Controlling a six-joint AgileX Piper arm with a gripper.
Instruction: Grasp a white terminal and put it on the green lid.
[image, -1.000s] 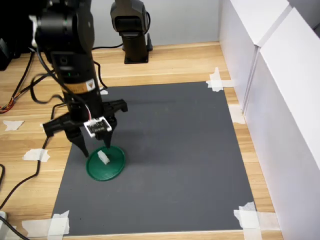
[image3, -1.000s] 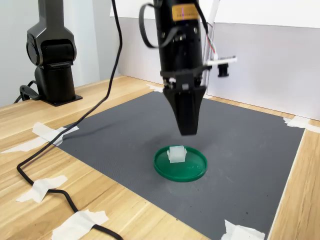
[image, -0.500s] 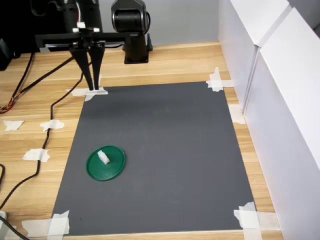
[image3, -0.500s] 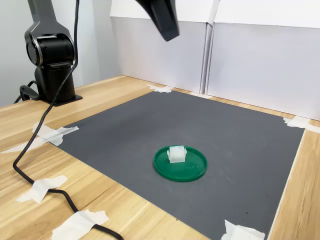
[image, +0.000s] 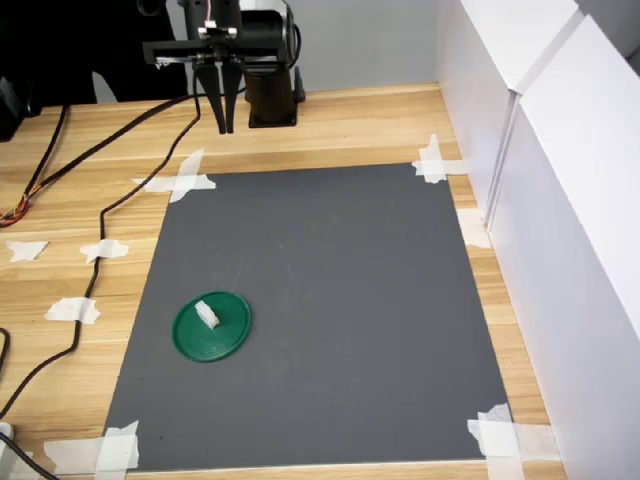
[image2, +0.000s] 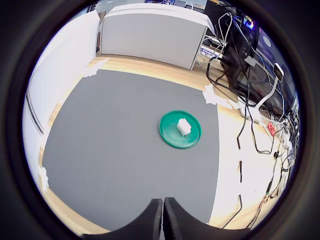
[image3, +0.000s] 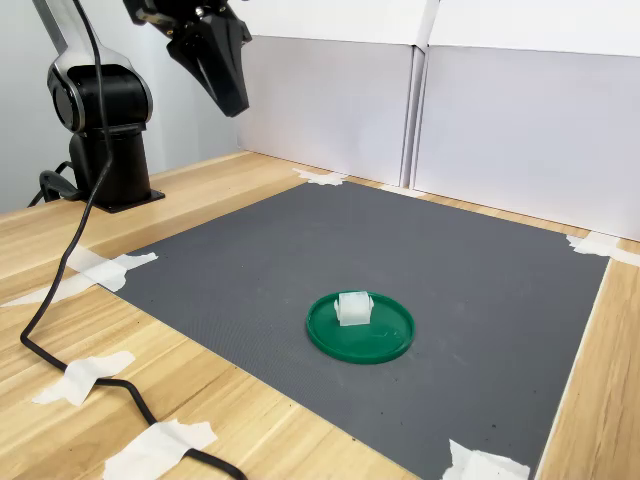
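Observation:
The small white terminal (image: 207, 315) (image3: 351, 309) (image2: 183, 126) rests on the round green lid (image: 228, 336) (image3: 384, 343) (image2: 171, 135), which lies on the dark grey mat near the first exterior view's lower left. My gripper (image: 223, 128) (image3: 236, 106) (image2: 163, 202) hangs high in the air, far from the lid, above the mat's far edge close to the arm's base. Its two black fingers are pressed together and hold nothing.
The grey mat (image: 330, 300) is taped to a wooden table with white tape pieces (image: 180, 182) at its corners. White walls (image: 560, 200) stand along the first exterior view's right. The black arm base (image: 270, 95) and a black cable (image: 90, 290) sit at the left and back.
The gripper rose from just above the lid and drew back toward the arm's base, fingers closing together. The terminal stayed on the lid.

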